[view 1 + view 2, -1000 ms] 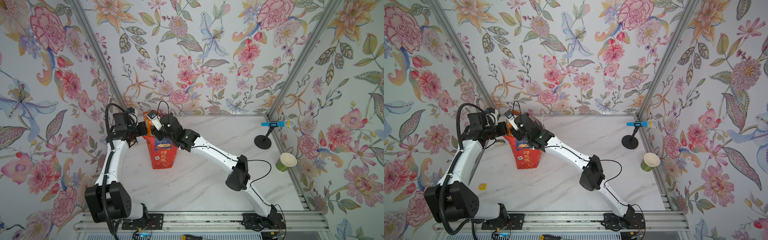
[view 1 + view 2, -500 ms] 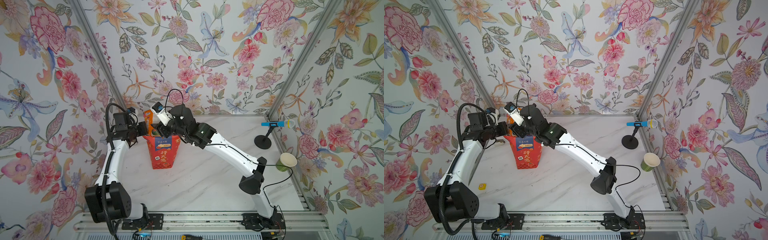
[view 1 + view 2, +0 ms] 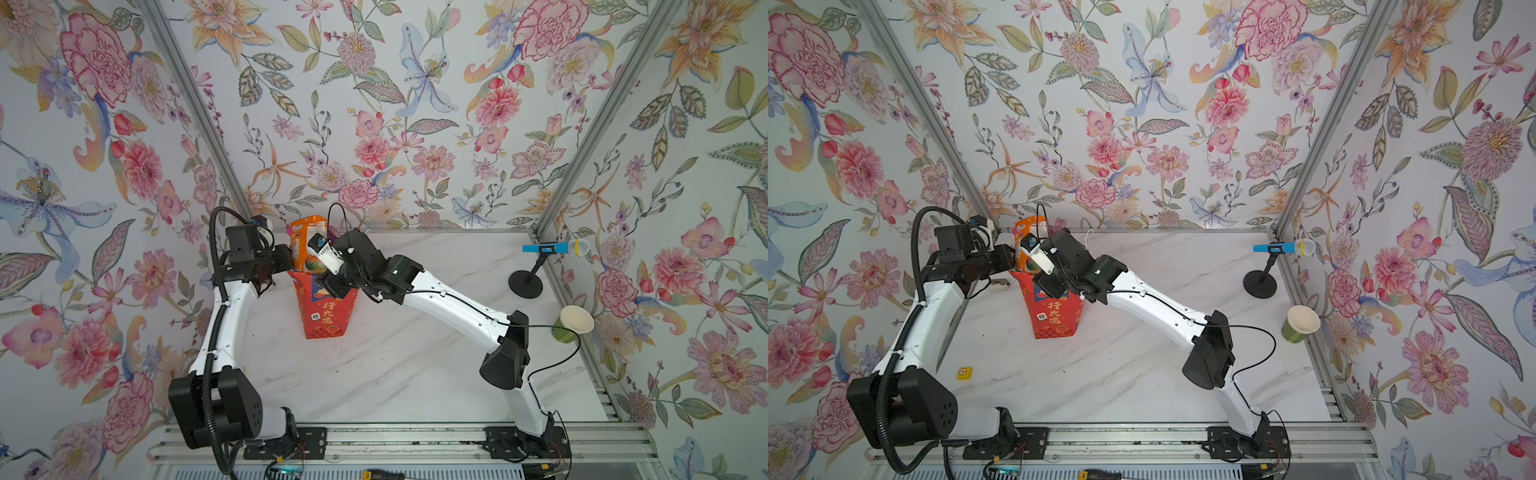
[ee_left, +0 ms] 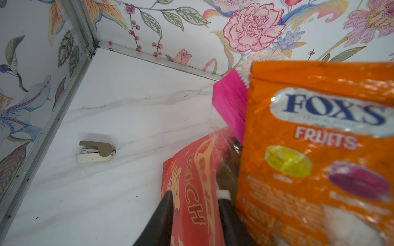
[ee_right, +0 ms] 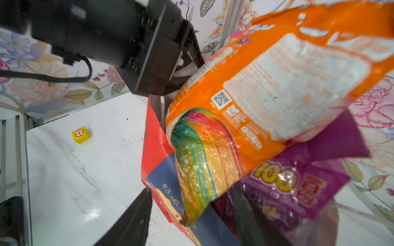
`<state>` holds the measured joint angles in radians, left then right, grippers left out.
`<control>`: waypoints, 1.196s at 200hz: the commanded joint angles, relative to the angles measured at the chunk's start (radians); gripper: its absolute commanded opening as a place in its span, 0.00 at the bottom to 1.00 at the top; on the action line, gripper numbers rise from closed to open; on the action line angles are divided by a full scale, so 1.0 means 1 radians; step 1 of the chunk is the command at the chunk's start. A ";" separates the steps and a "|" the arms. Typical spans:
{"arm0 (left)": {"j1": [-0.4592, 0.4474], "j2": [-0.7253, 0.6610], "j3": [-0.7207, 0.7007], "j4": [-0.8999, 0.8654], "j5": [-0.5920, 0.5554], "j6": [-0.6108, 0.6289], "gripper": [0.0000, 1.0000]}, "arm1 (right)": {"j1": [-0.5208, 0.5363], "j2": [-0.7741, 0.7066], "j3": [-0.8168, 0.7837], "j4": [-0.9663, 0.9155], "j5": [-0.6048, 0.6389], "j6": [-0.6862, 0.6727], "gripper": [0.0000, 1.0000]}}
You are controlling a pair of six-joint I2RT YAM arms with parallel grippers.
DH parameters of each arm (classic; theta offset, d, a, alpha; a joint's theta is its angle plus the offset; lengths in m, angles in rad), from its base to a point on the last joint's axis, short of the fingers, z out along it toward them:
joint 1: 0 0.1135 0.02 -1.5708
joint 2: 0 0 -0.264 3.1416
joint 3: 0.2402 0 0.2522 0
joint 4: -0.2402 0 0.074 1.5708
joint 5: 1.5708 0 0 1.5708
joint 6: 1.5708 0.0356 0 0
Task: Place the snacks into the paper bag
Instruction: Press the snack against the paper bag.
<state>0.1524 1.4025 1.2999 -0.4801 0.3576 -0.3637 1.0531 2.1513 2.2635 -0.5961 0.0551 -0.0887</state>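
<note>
1. Judging by the layout, the task is at the last of the packing. The orange packet [image 4: 309, 170] stands on end in the mouth of the paper bag [image 3: 326, 309], with much of its length above the rim. In both top views no other packet lies loose on the table [image 3: 395, 374].
2. The left gripper [image 4: 196, 193] has its jaws narrowly parted, one on each side of the bag's wall, and it clamps nothing that I can see. The orange packet rises just beside one of its fingers. A magenta packet [image 4: 230, 102] pokes up beyond the fingertips.
3. The right gripper [image 5: 191, 191] is spread wide and empty. The orange packet's lower end hangs between its jaws and seems to touch neither. A purple packet [image 5: 287, 187] sits close by one finger.
4. The next move likely calls for pressing the orange packet down, since it leans proud of the rim and could tip out. The bag is light paper, so one gripper should steady its wall while the other pushes.
5. After that, both grippers need to draw clear without snagging the rim.
</note>
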 commanded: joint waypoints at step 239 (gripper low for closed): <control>0.014 -0.064 -0.004 0.006 -0.041 0.026 0.02 | -0.038 0.276 0.297 -0.039 0.076 0.028 0.51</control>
<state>0.1562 1.3884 1.2961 -0.5117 0.3199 -0.3561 1.0172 2.3466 2.5298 -0.6048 0.0124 -0.0238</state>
